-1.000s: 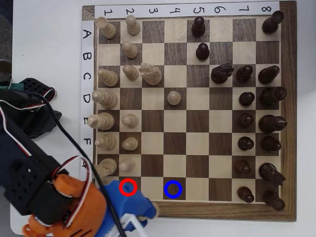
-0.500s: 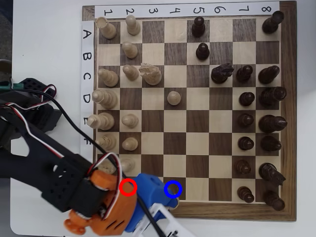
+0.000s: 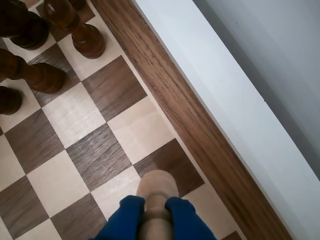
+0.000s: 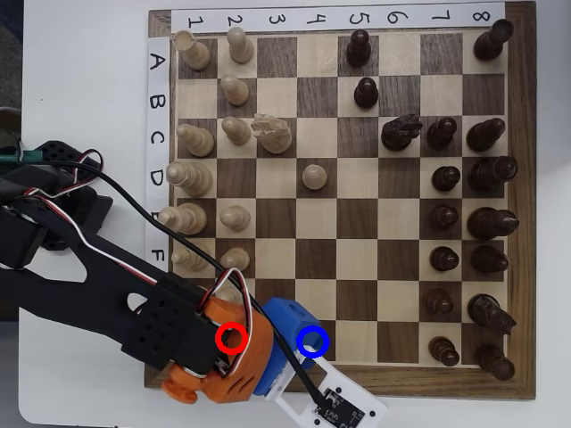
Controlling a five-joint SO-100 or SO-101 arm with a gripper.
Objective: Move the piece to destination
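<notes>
In the wrist view my gripper, with blue fingers, is shut on the stem of the cream pawn. Its round base sticks out over the lower edge of a dark square in the row beside the board's rim. In the overhead view the gripper is at the board's bottom edge, and the pawn is hidden beneath it. The blue ring lies over the right edge of the gripper's blue body. The red ring lies over the orange wrist.
Dark brown pieces stand at the top left of the wrist view. The board's wooden rim and a white ledge run along the right. In the overhead view, cream pieces stand on the left and dark ones on the right.
</notes>
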